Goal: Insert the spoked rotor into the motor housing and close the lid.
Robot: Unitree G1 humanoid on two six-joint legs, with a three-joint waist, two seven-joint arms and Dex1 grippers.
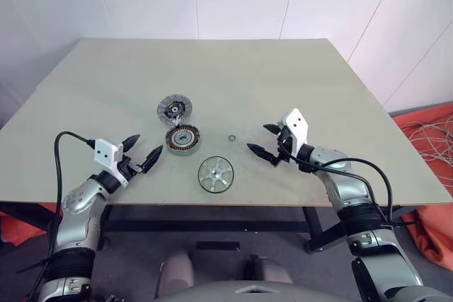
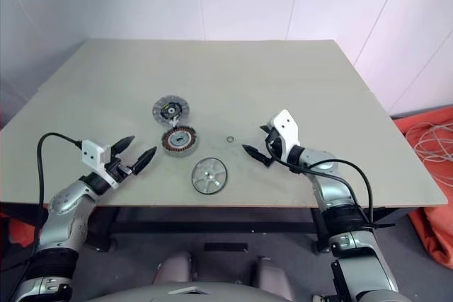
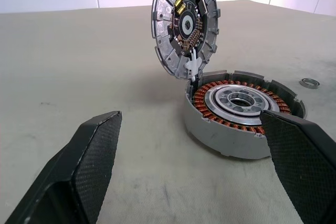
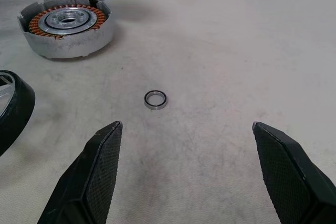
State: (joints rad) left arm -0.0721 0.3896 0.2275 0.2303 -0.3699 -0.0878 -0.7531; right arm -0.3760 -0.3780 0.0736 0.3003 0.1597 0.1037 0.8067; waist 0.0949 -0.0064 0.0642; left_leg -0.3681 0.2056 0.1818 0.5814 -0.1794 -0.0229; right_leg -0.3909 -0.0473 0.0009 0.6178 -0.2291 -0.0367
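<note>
The motor housing (image 1: 182, 139), a grey ring with copper windings, lies near the middle of the table. The ribbed grey lid (image 1: 174, 109) stands tilted up at the housing's far rim, its black-and-white centre facing me (image 3: 184, 24). Nearer the front edge, the silver spoked rotor (image 1: 215, 174) lies flat. My left gripper (image 1: 150, 143) hovers open just left of the housing (image 3: 239, 111), nothing between its fingers. My right gripper (image 1: 256, 136) is open to the right of the parts, aimed at a tiny loose ring (image 4: 156, 99). The rotor's dark rim (image 4: 16, 103) shows beside it.
The tiny ring (image 1: 232, 138) lies between the housing and my right gripper. The beige table (image 1: 318, 90) runs wide and bare behind the parts, its front edge just below the rotor. Orange cloth and white cables (image 1: 432, 139) lie on the floor at the right.
</note>
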